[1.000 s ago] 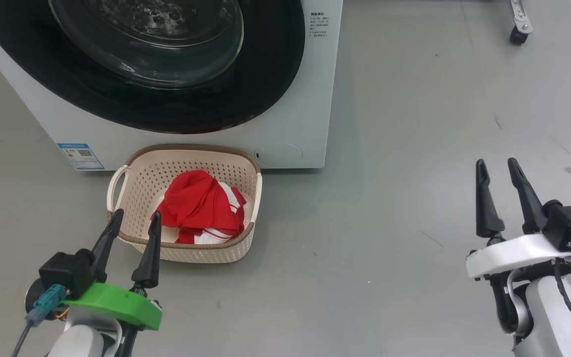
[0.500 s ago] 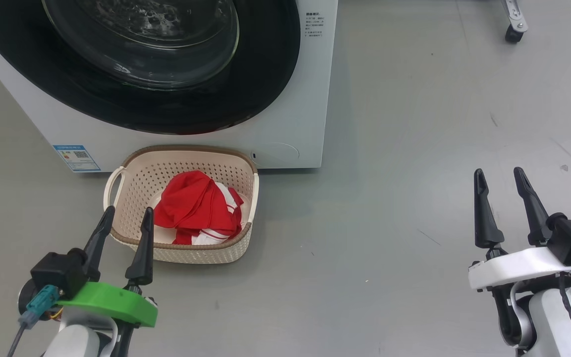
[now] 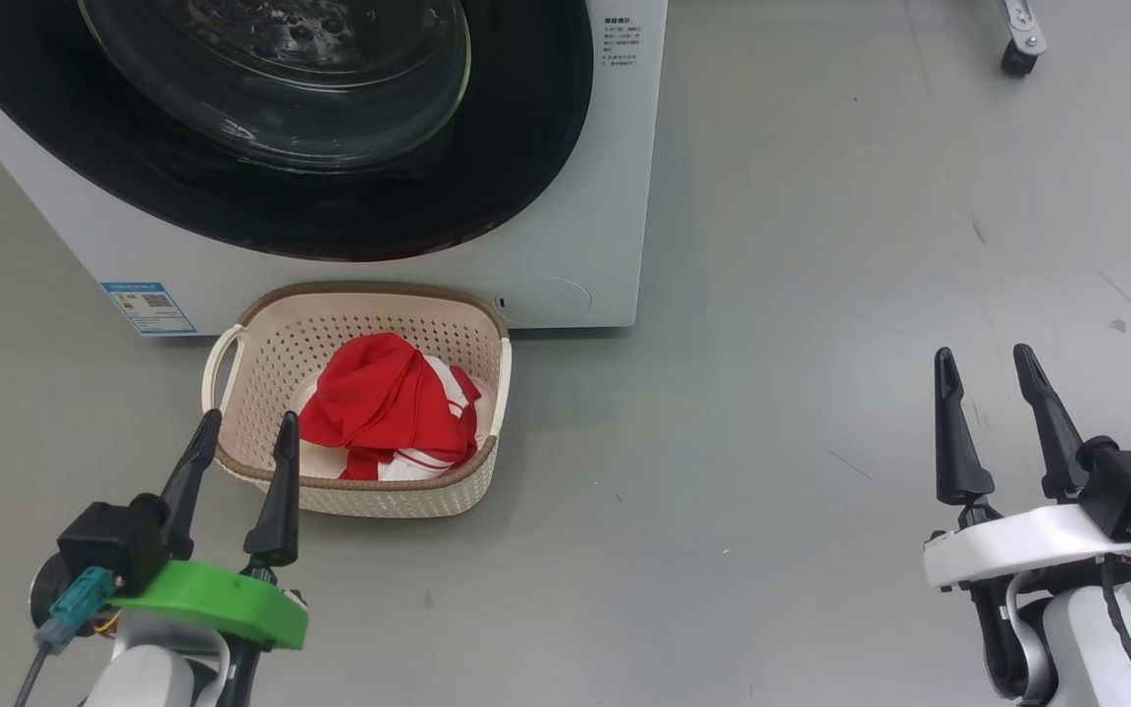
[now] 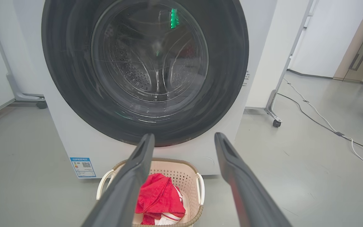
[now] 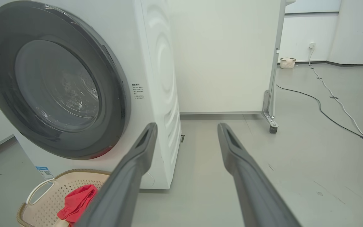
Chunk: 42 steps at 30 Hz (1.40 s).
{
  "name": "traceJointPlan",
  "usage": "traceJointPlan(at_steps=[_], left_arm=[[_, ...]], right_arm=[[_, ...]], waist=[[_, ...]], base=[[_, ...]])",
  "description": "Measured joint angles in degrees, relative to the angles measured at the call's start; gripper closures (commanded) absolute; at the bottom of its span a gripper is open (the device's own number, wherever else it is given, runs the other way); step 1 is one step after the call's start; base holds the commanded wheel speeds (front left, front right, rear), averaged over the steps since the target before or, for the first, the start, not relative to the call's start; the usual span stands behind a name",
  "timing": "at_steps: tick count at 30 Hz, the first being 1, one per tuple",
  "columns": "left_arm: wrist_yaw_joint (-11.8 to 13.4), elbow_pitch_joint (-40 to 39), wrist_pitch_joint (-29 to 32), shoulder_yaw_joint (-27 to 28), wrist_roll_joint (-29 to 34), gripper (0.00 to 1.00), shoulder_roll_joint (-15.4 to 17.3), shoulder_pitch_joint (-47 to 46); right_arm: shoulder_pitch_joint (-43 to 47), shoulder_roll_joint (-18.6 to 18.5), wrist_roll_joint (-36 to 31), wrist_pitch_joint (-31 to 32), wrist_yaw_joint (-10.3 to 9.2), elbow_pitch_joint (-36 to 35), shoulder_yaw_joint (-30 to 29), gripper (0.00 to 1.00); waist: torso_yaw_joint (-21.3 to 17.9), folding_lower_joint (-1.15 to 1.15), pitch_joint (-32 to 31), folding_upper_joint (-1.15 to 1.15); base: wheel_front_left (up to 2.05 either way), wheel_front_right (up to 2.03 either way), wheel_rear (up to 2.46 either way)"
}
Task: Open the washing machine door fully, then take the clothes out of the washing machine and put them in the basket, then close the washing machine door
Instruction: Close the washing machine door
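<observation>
- Washing machine (image 3: pixel 615 196) sits top-left in the head view; white box, front toward you; blue sticker (image 3: pixel 148 306) on its lower L corner.
- Washing machine door (image 3: pixel 526 167) is shut; glossy black rim lies flush w/ the front panel; in the L wrist view you see the dimpled drum thru the glass.
- Basket (image 3: pixel 369 503) stands on the grey floor (image 3: pixel 772 442) just in front of the machine, below the door; back rim is close to the machine's base, can't tell if touching.
- Clothes (image 3: pixel 379 403) lie inside the basket; a bunched red heap w/ white stripes showing toward the near side; all of it is below the brown rim.
- Your L gripper (image 3: pixel 247 422) is at lower left, on a green bracket; fingers spread wide, nothing between them; it points at the basket's near-left corner, and the L wrist view shows the tips short of the basket, not touching.
- Your R gripper (image 3: pixel 983 353) is at lower right, on a white bracket; fingers spread just as wide, nothing held; it hangs over bare floor, well to the right of basket and machine.
- R wrist view: machine's R side; behind it a white panel (image 5: pixel 225 56) on castors; a cable (image 5: pixel 320 104) runs across the floor; a second small basket (image 5: pixel 287 63) sits by the far wall.
</observation>
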Motion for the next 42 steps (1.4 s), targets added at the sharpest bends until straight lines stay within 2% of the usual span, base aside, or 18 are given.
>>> traceJointPlan(at_steps=[42], left_arm=[[0.0, 0.8, 0.0, -0.9, -1.6, 0.00, 0.4, 0.1]], right_arm=[[1.0, 1.6, -2.0, 0.0, 1.56, -0.8, -1.8, 0.00]], waist=[[0.2, 0.00, 0.0, 0.00]], base=[[0.00, 0.00, 0.00]])
